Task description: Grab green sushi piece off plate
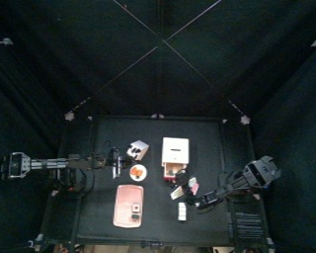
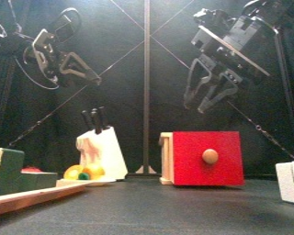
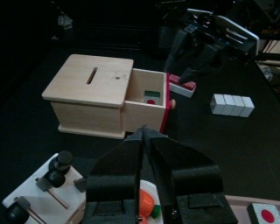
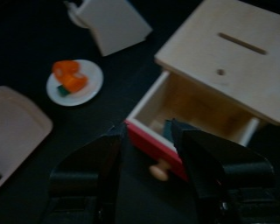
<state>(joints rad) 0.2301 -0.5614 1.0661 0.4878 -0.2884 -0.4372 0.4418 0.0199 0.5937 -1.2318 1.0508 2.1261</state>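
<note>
Black curtains [image 1: 68, 59] enclose a small black table [image 1: 95, 168], with thin diagonal lines crossing overhead.

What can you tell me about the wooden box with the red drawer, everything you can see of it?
The wooden box looks like pale, unpainted wood, with a narrow slot cut in its flat top. Its drawer has a red front with a round wooden knob and stands pulled partly open; a small block with a red dot is inside. The box sits upright on the black table, beside the white knife block. Nothing grips it: the right gripper hangs open above it.
</note>
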